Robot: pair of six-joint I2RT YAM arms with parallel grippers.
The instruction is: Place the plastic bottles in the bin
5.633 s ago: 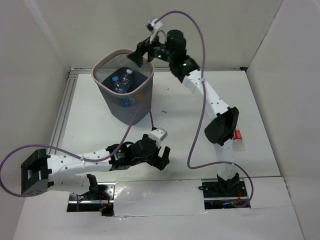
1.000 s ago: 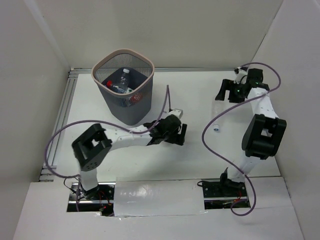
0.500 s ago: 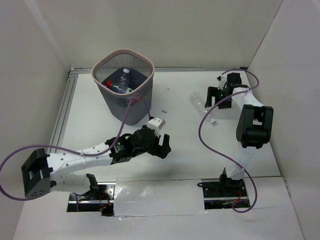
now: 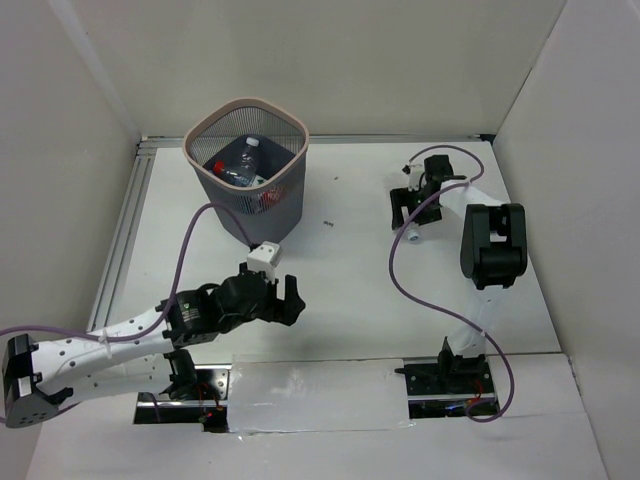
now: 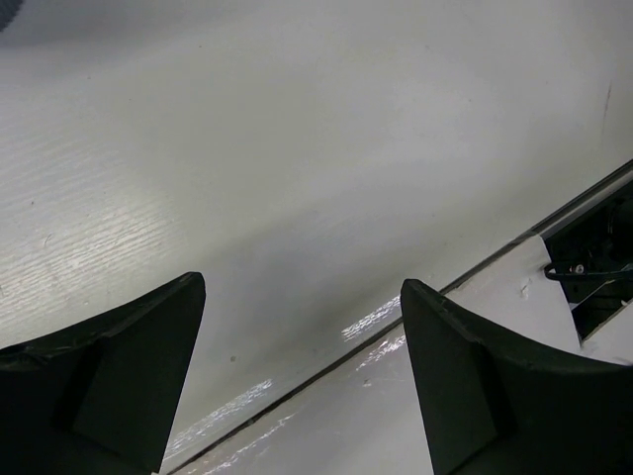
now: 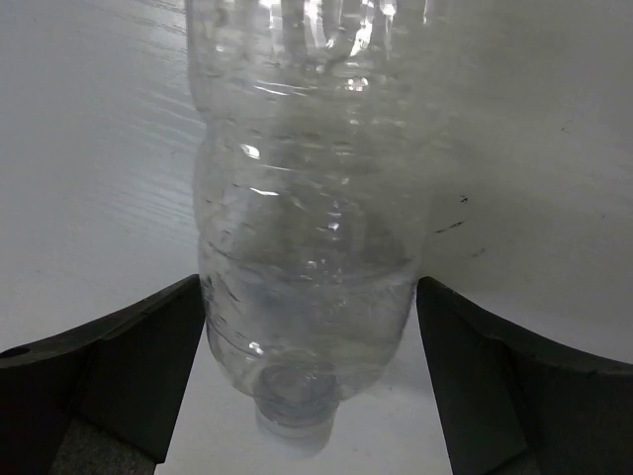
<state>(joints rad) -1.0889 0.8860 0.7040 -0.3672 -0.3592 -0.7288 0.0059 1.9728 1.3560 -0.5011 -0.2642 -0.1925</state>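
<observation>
The dark mesh bin (image 4: 255,215) with a pale rim stands at the far left. It holds several bottles, clear ones with blue labels (image 4: 240,165) and a red patch (image 4: 268,197). A plain clear bottle (image 6: 307,228) lies on the table at the far right, cap towards the wrist camera. In the top view only its white cap end (image 4: 410,237) shows. My right gripper (image 6: 309,287) is open, one finger on each side of the bottle's neck end; in the top view (image 4: 410,222) it sits over the bottle. My left gripper (image 4: 292,303) is open and empty, low over bare table (image 5: 302,287).
An aluminium rail (image 4: 130,220) runs along the table's left edge. White walls close in the left, back and right sides. A shiny taped strip (image 4: 320,395) lies at the near edge between the arm bases. Purple cables loop over both arms.
My right gripper has moved right from up near the bin and come down over the clear bottle. My left arm has drawn back towards the near left.
</observation>
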